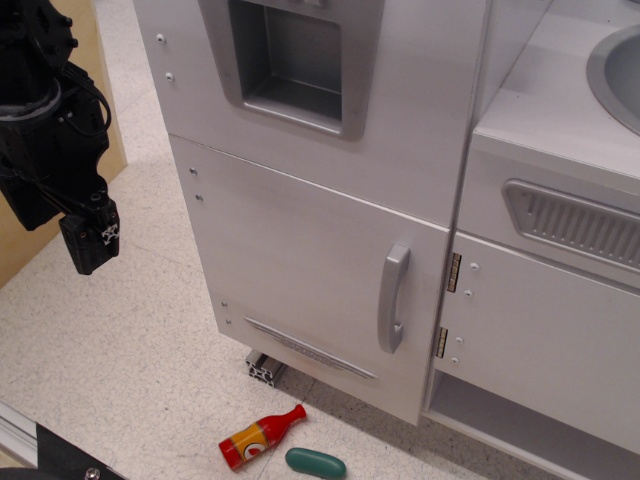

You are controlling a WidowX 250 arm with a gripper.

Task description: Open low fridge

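The low fridge [300,260] is the large white lower compartment in the middle of the view. Its flat door is closed, with a curved vertical silver handle [393,297] near its right edge and a thin silver trim strip [310,348] low on the door. My black gripper [88,237] hangs at the far left, well away from the door and its handle, above the floor. Its fingers point down and I cannot see whether they are open or shut. It holds nothing that I can see.
Above the door is a white panel with a grey dispenser niche [290,62]. To the right stands a white cabinet with a vent grille [575,222] and a sink [618,75]. A red toy bottle [258,437] and a green object [315,463] lie on the floor.
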